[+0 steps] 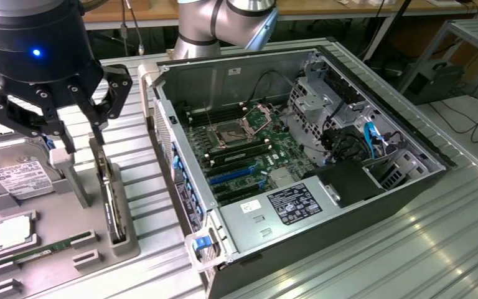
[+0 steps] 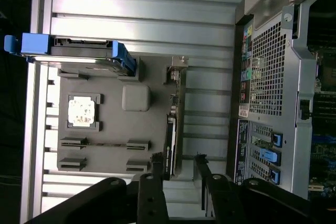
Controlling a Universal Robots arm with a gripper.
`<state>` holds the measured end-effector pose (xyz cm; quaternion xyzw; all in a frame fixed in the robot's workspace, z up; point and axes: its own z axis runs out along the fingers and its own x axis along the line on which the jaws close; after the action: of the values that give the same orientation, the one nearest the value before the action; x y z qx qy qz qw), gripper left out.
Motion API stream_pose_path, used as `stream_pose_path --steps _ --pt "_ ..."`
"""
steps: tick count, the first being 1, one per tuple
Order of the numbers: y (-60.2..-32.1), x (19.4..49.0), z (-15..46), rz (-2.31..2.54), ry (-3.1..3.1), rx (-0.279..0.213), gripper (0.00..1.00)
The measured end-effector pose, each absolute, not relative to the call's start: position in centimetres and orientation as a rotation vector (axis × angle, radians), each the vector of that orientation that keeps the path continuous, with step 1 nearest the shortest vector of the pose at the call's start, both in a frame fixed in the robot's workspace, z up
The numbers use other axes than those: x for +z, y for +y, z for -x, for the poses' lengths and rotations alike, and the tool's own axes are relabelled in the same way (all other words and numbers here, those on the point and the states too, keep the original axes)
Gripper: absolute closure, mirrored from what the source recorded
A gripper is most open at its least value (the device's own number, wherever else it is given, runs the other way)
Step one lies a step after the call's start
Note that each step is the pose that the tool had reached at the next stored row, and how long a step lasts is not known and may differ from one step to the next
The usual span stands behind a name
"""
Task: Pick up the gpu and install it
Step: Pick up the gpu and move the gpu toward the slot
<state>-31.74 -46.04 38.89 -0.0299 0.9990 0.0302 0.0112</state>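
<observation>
One edge-on gpu [image 1: 112,202], partly behind gripper [image 1: 77,140]

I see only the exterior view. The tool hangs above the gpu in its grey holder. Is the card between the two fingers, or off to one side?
Observer: In the wrist view the end of the gpu lies between the fingers of the open tool.
Operator: Is it centred?
Observer: No, it sits closer to one finger; the other stands clearly apart.
Operator: And the outer back of the case?
Observer: It shows a perforated grille and blue clips by the slots.
</observation>
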Motion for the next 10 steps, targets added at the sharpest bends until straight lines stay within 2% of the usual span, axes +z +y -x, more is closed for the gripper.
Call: stream_pose_path --steps 3,4,5,7,8,10 --pt "-46.04 38.89 31.74 0.093 3.116 0.094 0.49" --pt "-46.04 38.89 31.74 0.094 3.116 0.094 0.49" --pt "-46.04 38.89 31.74 0.094 3.116 0.094 0.43" --pt "-46.04 38.89 31.74 0.094 3.116 0.094 0.43" --pt "-46.04 38.89 31.74 0.094 3.116 0.094 0.37" --pt "-46.04 38.89 31.74 0.094 3.116 0.094 0.37"
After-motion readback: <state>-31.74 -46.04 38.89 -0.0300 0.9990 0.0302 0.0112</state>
